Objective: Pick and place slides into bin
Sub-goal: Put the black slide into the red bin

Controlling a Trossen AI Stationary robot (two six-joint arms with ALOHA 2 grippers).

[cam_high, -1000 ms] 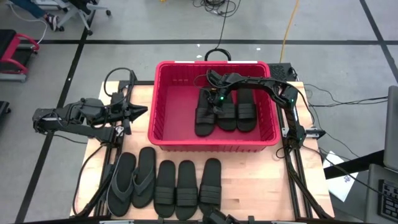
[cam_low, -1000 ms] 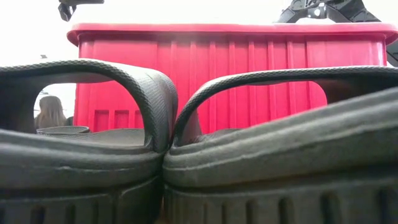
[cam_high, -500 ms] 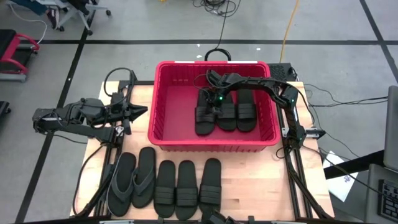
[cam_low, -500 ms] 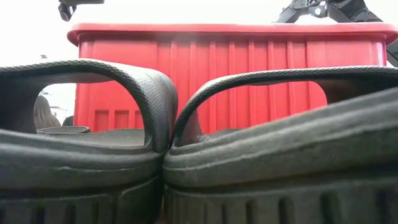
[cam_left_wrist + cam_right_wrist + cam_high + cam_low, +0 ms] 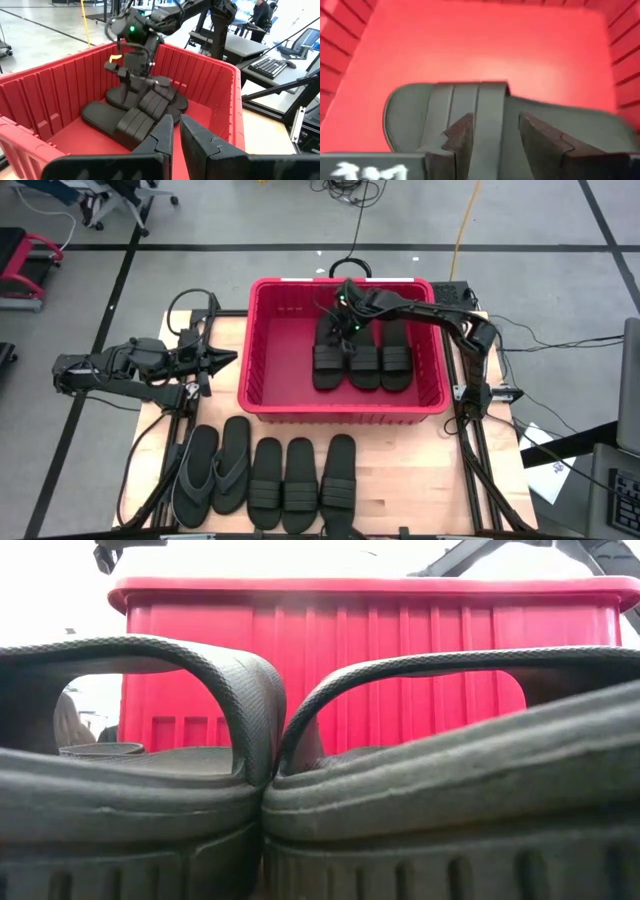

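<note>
Slides (image 5: 362, 357): three lie side by side in the bin (image 5: 268, 345).
My right end effector (image 5: 347, 328) stands open above the leftmost; my left end effector (image 5: 222, 360), shut, waits beside the bin.

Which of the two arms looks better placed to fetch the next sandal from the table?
Probably the left. Its end effector waits beside the bin, free, near the sandals on the table. The right end effector hangs inside the bin over the three sandals there.
</note>
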